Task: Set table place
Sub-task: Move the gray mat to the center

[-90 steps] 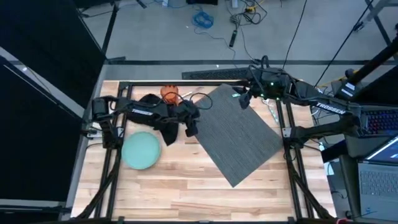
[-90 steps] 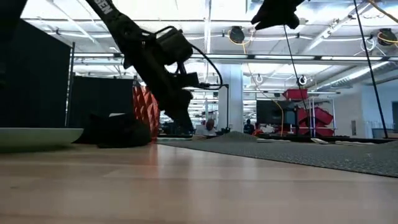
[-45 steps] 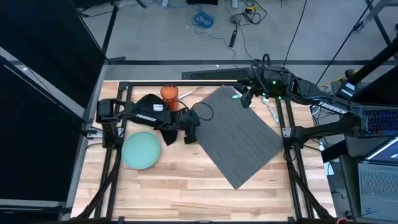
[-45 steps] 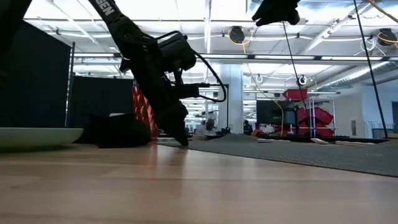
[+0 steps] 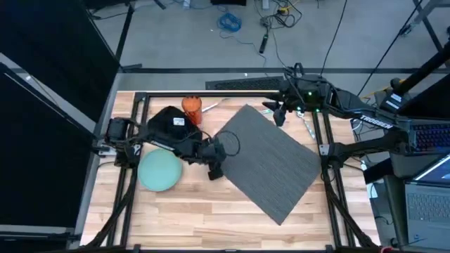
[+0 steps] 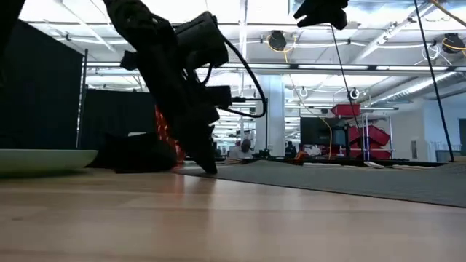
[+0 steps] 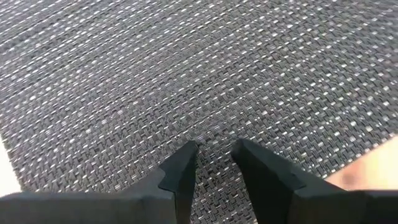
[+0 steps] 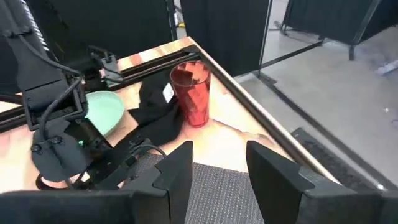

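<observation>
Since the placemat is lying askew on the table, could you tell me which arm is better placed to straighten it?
Probably the left. The left gripper is down at the placemat edge, its fingers slightly parted over the weave. The right gripper hangs raised above the far corner, open and holding nothing.
</observation>
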Action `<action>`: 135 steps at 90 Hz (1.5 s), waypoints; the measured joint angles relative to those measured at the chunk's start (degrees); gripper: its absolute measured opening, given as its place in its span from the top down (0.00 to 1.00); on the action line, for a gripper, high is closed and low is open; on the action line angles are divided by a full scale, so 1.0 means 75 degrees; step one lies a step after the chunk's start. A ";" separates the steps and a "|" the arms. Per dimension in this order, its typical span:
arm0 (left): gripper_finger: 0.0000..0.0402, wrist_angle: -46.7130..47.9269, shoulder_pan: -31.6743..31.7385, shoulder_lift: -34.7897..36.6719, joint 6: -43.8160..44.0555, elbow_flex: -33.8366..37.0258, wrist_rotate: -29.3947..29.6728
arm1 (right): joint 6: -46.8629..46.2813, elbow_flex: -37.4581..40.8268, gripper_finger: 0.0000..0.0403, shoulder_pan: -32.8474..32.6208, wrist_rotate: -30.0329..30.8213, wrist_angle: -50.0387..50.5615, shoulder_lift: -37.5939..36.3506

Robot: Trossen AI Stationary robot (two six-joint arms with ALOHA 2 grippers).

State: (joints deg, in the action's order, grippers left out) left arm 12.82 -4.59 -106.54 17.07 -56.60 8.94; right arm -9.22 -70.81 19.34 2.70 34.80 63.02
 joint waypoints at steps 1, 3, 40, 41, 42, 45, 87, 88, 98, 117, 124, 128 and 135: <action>0.72 0.0030 -0.0044 0.0000 0.0043 0.0000 0.0014 | -0.0027 0.0000 0.67 -0.0018 0.0005 0.0032 0.0000; 0.72 0.0087 -0.0133 0.0000 0.0127 0.0000 0.0034 | -0.0107 0.0000 0.67 -0.0065 0.0018 0.0114 0.0000; 0.72 0.0548 -0.1962 -0.0003 0.1439 0.0009 0.0157 | -0.3157 0.0387 0.67 -0.1923 0.0579 0.2837 0.0037; 0.72 0.0549 -0.2000 -0.0004 0.1489 0.0009 0.0165 | -0.3247 0.0446 0.67 -0.1998 0.0597 0.2838 0.0039; 0.72 0.0550 -0.2038 -0.0006 0.1536 0.0009 0.0170 | -0.3338 0.0508 0.67 -0.2074 0.0609 0.2835 0.0041; 0.72 0.0558 -0.2165 -0.0006 0.1697 0.0009 0.0202 | -0.3637 0.0719 0.67 -0.2325 0.0620 0.2799 0.0044; 0.72 0.0674 -0.3103 0.0058 0.3937 0.0023 0.0809 | -0.6979 0.3857 0.67 -0.5148 0.0058 0.1162 0.0050; 0.72 0.0673 -0.3109 0.0058 0.3983 0.0023 0.0824 | -0.7039 0.3885 0.67 -0.5209 0.0058 0.1165 0.0050; 0.72 0.0687 -0.3177 0.0079 0.4393 0.0023 0.0857 | -0.7561 0.4080 0.67 -0.5762 0.0075 0.1136 0.0052; 0.72 0.0692 -0.3381 0.0082 0.4860 0.0030 0.0972 | -0.8363 0.4471 0.67 -0.6580 0.0210 0.1136 0.0327; 0.72 0.0655 -0.3437 0.0082 0.4970 0.0032 0.1048 | -0.8512 0.4592 0.67 -0.6726 0.0225 0.1139 0.0524; 0.72 0.0644 -0.3471 0.0082 0.5085 0.0032 0.1057 | -0.8546 0.4631 0.67 -0.6769 0.0227 0.1117 0.0632; 0.72 0.0616 -0.3618 0.0082 0.5239 0.0029 0.1030 | -0.8547 0.4680 0.67 -0.6817 0.0227 0.1020 0.0850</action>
State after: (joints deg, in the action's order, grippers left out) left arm 17.44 -31.72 -105.93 56.36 -56.38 16.66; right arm -73.33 -35.71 -31.79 4.40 42.44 69.40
